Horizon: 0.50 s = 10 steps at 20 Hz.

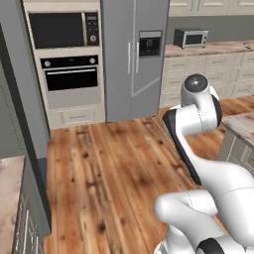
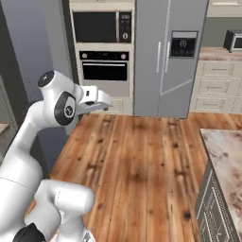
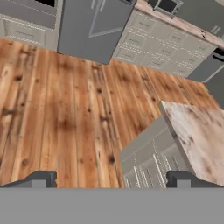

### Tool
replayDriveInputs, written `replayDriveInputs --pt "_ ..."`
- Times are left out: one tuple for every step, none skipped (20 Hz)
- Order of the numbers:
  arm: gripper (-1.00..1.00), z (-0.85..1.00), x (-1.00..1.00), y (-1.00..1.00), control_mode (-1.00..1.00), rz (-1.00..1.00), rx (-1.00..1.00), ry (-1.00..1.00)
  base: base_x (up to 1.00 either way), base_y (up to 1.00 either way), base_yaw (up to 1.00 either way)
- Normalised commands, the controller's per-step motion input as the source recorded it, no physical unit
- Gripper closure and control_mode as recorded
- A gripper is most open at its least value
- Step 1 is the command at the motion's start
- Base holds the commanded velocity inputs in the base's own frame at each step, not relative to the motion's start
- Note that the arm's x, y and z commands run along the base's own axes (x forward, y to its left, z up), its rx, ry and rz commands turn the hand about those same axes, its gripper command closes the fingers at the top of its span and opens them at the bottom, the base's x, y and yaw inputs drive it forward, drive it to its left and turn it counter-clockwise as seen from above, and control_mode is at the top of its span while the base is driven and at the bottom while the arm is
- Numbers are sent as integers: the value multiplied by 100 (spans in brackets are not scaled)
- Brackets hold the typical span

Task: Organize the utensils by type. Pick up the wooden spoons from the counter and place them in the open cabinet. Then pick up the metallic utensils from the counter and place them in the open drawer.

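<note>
- Task status: judged not started. No spoon or metal utensil can be made out in any of the three views, so none can be confirmed as stored.
- Jaws: the gripper (image 3: 111,179) stands fully apart and empty. In the hand view the two dark fingertips (image 3: 41,179) rise wide of each other with nothing between them.
- Arm position: the gripper hangs over the wooden floor (image 1: 109,163), well apart from any bench.
- Location of task items: the far bench (image 1: 213,48) along the back wall carries a toaster oven (image 1: 191,37). A small dark mark near its right end may be a utensil; it is too small to tell.
- Near bench (image 2: 227,156): one corner of mottled stone top shows, with no utensil on the visible part.
- Open cabinet and open drawer: neither can be identified here.
- Remaining work, as judged: find the utensils, move two wooden spoons to the cabinet, then move two metal utensils to the drawer.
- Count, visible items: one refrigerator (image 2: 170,56), one wall oven (image 2: 104,68), one microwave (image 1: 55,30), one toaster oven, three bench sections.
</note>
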Motion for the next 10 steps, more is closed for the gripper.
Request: replayDriveInputs --pt "-100 0 0 0 100 0 0 0 82 0 -35" --pt "-100 0 0 0 100 0 0 0 82 0 -35" --pt "-100 0 0 0 100 0 0 0 82 0 -35" --pt "-100 0 0 0 100 0 0 0 82 0 -35" --pt "-100 0 0 0 100 0 0 0 81 0 -36" --pt "-100 0 0 0 100 0 0 0 75 0 -41" --pt "-100 0 0 0 100 0 0 0 64 0 -55" --pt "-100 0 0 0 100 0 0 0 60 0 -61" --pt "-100 0 0 0 100 0 0 0 59 0 -62" --pt "-100 0 0 0 100 0 0 0 61 0 -60"
